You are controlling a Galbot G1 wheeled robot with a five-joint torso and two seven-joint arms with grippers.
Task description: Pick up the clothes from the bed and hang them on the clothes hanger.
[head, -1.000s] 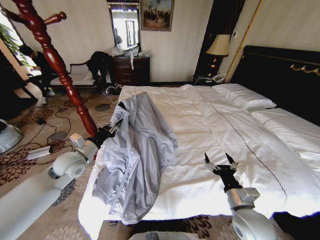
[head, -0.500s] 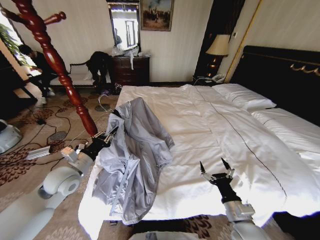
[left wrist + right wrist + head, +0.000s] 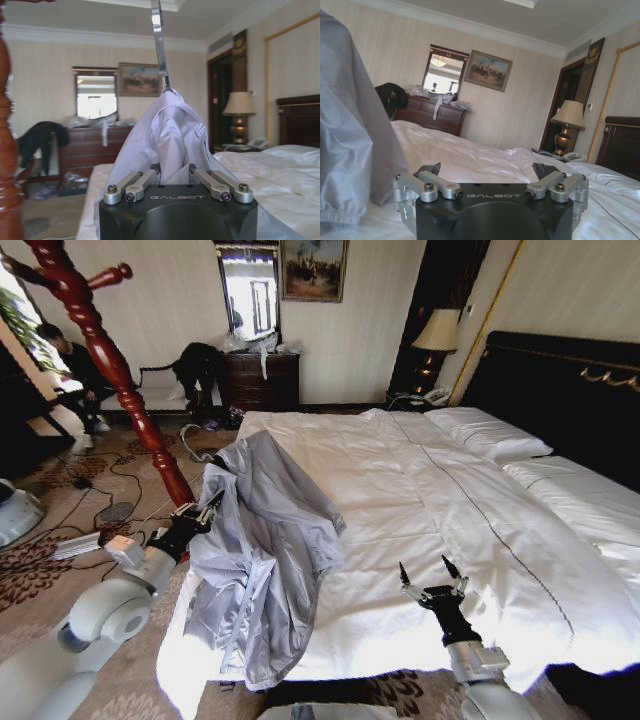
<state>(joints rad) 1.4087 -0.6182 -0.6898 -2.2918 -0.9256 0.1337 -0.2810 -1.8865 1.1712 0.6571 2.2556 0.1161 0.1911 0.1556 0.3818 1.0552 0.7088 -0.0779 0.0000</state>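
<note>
1. The left gripper [image 3: 205, 508], at centre left of the head view, is clamped on a fold of the light grey jacket [image 3: 262, 540]; in the left wrist view its fingers [image 3: 141, 181] close into the cloth, and the jacket rises from them in a peak.

2. The jacket is already on the clothes hanger [image 3: 222, 462], whose black shoulder shows just at the collar; the silver hook [image 3: 160, 45] stands up from the peak in the wrist view; the lower half of the garment drapes over the near left edge of the bed [image 3: 450, 500].

3. The right gripper [image 3: 432, 578] hovers spread and empty over the white duvet at lower centre right, well apart from the jacket.

4. Risks, as I judge them: the hold is on thin cloth, not on the hanger, so the jacket could slide off a shoulder or slip from the fingers; the trailing hem may drag on the bed; the red wooden post [image 3: 110, 370] close at upper left could snag the hook or a sleeve.

5. Containers: I see none in play here.
</note>
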